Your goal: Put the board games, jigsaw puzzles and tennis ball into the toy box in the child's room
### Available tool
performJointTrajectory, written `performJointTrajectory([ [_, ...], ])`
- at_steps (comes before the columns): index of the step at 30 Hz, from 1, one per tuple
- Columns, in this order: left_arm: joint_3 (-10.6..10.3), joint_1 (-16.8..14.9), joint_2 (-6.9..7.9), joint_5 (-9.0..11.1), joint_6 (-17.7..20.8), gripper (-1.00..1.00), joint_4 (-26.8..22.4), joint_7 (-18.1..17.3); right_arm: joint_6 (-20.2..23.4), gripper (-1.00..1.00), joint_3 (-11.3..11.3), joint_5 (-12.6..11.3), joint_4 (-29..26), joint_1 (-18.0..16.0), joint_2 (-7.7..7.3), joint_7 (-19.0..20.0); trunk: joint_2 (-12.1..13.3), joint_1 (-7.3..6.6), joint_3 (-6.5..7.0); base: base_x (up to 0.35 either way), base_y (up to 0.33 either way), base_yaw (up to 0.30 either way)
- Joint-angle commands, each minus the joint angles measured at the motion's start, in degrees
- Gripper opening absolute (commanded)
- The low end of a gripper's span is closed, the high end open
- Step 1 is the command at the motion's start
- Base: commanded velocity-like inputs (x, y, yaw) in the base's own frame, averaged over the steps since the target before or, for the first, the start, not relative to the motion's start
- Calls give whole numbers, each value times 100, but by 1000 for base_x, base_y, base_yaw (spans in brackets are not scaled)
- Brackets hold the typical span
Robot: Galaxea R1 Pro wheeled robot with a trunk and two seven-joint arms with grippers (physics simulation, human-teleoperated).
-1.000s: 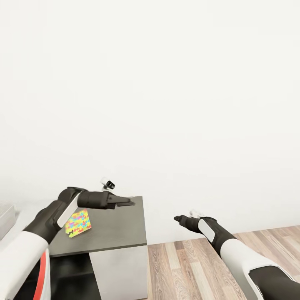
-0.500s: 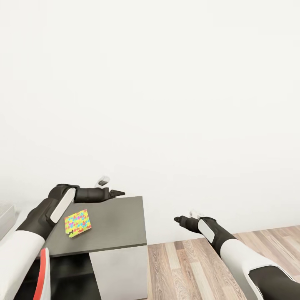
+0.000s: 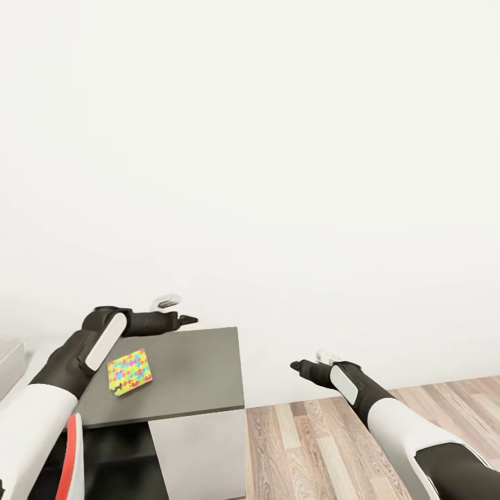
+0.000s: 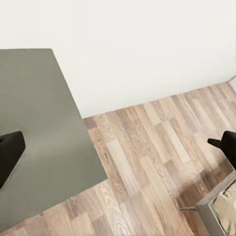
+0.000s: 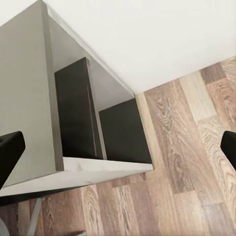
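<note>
A jigsaw puzzle (image 3: 130, 371) lies flat on the dark grey worktop (image 3: 194, 378), near its left part, against a white wall. The left hand (image 3: 187, 320) hangs over the worktop's far edge, well apart from the puzzle, fingers spread wide with nothing between them. The right hand (image 3: 297, 364) is held out over the wood-plank floor (image 3: 312, 444) beside the worktop, also wide and empty. The toy box's rim (image 3: 8, 354) shows at far left.

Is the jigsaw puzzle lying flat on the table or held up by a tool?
Lying flat. The jigsaw puzzle rests on the grey table, and the left tool is beyond it, apart from it.
</note>
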Motion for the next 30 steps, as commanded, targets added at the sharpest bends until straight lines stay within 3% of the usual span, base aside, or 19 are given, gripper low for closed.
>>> performJointTrajectory([
  [1,-5,-3,-5,-17,-33,100,1,184,30,100,15,-1,-5,-1,-5,13,-5,2,-3,0,0,0],
  [9,-1,-3,-28,-9,-324,100,10,1426,70,100,10,1,-7,-1,8,1,-5,2,-3,0,0,0],
  [11,-1,-5,-39,-1,-502,100,128,1915,103,100,10,1,-7,-2,15,-8,-5,2,-3,0,0,0],
  [19,-4,-14,-49,-11,-1031,100,488,2779,375,100,9,1,-13,-4,16,-121,-5,2,-3,0,0,0],
  [30,-17,-26,-154,-22,-2486,100,1146,4632,654,100,9,1,-14,-5,34,-485,-5,2,-38,0,0,0],
])
